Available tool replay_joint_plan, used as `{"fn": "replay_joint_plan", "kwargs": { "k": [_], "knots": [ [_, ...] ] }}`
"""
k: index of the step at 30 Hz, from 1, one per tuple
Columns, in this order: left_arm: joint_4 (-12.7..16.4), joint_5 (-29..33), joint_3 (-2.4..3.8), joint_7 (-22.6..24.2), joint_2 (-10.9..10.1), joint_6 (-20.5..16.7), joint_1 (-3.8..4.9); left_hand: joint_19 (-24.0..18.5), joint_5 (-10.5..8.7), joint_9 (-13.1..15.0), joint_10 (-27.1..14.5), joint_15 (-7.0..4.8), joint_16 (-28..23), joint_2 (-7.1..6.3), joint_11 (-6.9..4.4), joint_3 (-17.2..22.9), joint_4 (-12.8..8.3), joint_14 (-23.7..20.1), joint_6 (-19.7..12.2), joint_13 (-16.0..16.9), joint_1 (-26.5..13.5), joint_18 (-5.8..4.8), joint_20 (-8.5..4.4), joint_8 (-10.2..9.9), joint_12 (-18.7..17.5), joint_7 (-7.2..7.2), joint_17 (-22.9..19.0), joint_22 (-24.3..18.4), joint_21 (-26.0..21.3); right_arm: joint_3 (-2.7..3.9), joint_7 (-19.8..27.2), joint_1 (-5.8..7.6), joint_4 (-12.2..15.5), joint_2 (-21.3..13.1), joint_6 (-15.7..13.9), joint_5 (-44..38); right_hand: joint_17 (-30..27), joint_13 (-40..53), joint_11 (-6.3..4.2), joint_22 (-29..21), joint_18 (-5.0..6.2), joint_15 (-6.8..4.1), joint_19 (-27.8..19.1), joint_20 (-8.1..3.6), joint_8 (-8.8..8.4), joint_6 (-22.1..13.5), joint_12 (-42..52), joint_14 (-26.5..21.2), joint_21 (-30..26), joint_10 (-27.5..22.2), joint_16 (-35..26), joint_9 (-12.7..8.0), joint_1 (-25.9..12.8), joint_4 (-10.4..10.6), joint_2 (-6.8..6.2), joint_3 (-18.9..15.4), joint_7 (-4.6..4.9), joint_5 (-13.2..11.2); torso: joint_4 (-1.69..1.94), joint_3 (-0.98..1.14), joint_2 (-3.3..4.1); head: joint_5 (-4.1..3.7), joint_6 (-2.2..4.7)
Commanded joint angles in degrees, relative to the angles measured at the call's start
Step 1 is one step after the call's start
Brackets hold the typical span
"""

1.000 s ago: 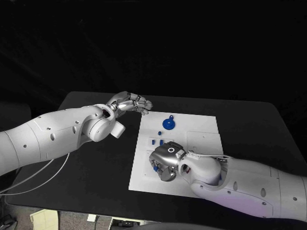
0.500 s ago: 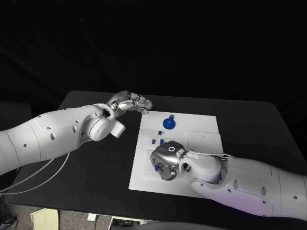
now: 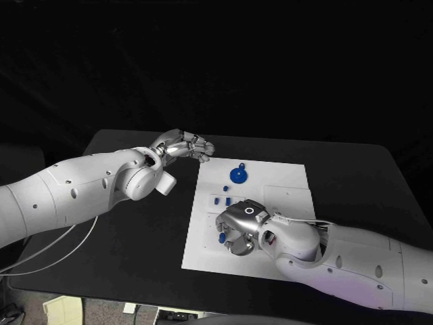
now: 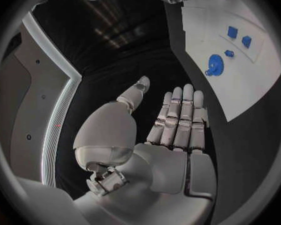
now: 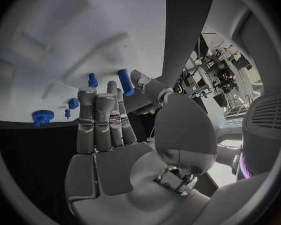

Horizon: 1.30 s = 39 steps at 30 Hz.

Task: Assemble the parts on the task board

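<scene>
While the right hand hangs over the white board's near-left part, it opens, letting go of a small blue peg, plainly seen from above. The left hand, empty with fingers straight, sits off the board's far-left corner, near the blue gear.

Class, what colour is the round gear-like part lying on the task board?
Blue. The gear-like part lies on the white task board, clearest in the head view.
</scene>
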Motion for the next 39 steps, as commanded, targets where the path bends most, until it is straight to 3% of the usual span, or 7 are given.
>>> {"fn": "replay_joint_plan", "kwargs": {
  "k": [1,12,21,24,30,31,39],
  "knots": [
    [0.17,0.21,0.04,0.32,0.03,0.78,0.05,0.46,0.14,-0.10,0.12,-0.04,-0.25,-0.10,0.30,0.15,0.24,0.36,-0.48,-0.08,-0.48,1.11,0.13,0.30,0.25,0.02,0.11,0.06,-0.34,0.02,-0.72,-0.03,0.60,-0.36,-4.87,1.26,-0.09,-0.43,1.64,0.82,3.65,1.09,-1.26,0.09,-0.87,-1.89,-0.63,-0.73,-0.35,-2.82,-0.14,-0.23,-1.72,-1.93,0.01,-2.86,0.75,-0.22,0.03,0.02,0.02,-0.17,0.09],
    [0.13,0.21,0.04,0.36,0.01,0.78,0.04,0.46,0.14,-0.12,0.08,-0.04,-0.30,-0.09,0.31,0.17,0.24,0.35,-0.52,-0.12,-0.49,1.11,0.13,0.30,0.24,0.03,0.15,0.08,-0.38,0.22,0.55,0.77,3.57,-3.48,-9.75,4.44,-0.12,-0.73,1.95,0.62,3.67,1.38,-2.26,0.30,-0.77,-2.37,-0.15,-1.92,-0.96,-3.52,-0.04,0.10,-1.06,-2.47,0.02,-3.20,0.92,-0.22,0.03,-0.01,-0.04,-0.29,0.33],
    [-0.06,0.21,0.03,0.35,0.07,0.80,0.04,0.46,0.14,-0.12,0.09,-0.04,-0.33,-0.07,0.31,0.18,0.24,0.36,-0.52,-0.14,-0.49,1.11,0.13,0.31,0.26,0.03,0.18,0.10,-0.41,2.50,3.99,2.61,6.20,-8.31,-8.86,18.47,-0.34,0.03,0.84,0.62,3.67,0.32,-1.38,0.35,0.03,-1.28,1.65,-1.26,-0.58,-0.40,0.49,0.66,-1.41,0.29,0.03,-2.05,0.40,-0.23,0.01,-0.05,-0.08,-0.49,0.75],
    [-0.23,0.21,0.03,0.44,0.07,0.68,0.04,0.46,0.14,-0.12,0.10,-0.04,-0.33,-0.07,0.31,0.19,0.24,0.36,-0.51,-0.14,-0.48,1.11,0.13,0.32,0.27,0.02,0.19,0.11,-0.41,3.66,4.35,3.24,6.14,-10.54,-6.20,25.61,-0.47,1.09,0.04,0.59,3.67,-0.45,-1.08,0.36,0.01,-1.38,3.20,-1.01,-0.48,1.98,0.57,0.76,-1.70,1.90,0.11,-1.64,0.52,-0.25,-0.01,-0.04,-0.09,-0.70,0.94],
    [-0.49,0.21,0.01,0.48,0.13,0.53,0.04,0.47,0.13,-0.12,0.13,-0.04,-0.35,-0.08,0.30,0.18,0.24,0.38,-0.49,-0.15,-0.50,1.11,0.13,0.35,0.29,0.02,0.22,0.13,-0.43,3.74,4.28,6.39,5.47,-14.82,3.11,41.15,-0.69,8.54,-1.59,0.61,3.67,-2.00,-0.63,0.13,-0.29,-1.84,11.17,-0.60,-0.27,7.44,0.80,0.95,-3.20,5.23,0.50,-3.26,-0.66,-0.25,-0.10,0.02,-0.17,-1.38,1.17],
    [-0.55,0.21,0.01,0.51,0.18,0.55,0.04,0.47,0.13,-0.12,0.13,-0.04,-0.35,-0.08,0.30,0.18,0.24,0.38,-0.49,-0.16,-0.50,1.11,0.13,0.35,0.30,0.02,0.23,0.13,-0.43,3.73,4.04,6.72,5.35,-15.29,3.53,42.75,-0.56,14.02,-3.07,0.57,3.67,-2.70,-0.13,-0.13,-0.30,-1.76,17.62,-0.31,-0.09,7.95,1.15,1.09,-3.29,6.02,0.31,-4.14,-1.35,0.27,-0.13,0.02,-0.17,-1.52,1.20],
    [-0.90,0.28,-0.12,0.54,0.74,0.68,0.03,0.49,0.13,-0.12,0.18,-0.04,-0.37,-0.08,0.28,0.18,0.26,0.41,-0.46,-0.17,-0.53,1.11,0.13,0.38,0.33,0.01,0.27,0.16,-0.45,3.68,-3.23,7.66,5.19,-20.17,18.33,50.54,6.14,41.59,-4.06,1.21,3.67,-4.39,3.13,-1.95,0.39,0.47,48.86,1.07,4.53,-1.02,8.53,3.04,-7.93,12.16,4.19,-5.26,-2.59,-0.23,-0.37,0.09,-0.55,-3.29,1.24]
  ]
}}
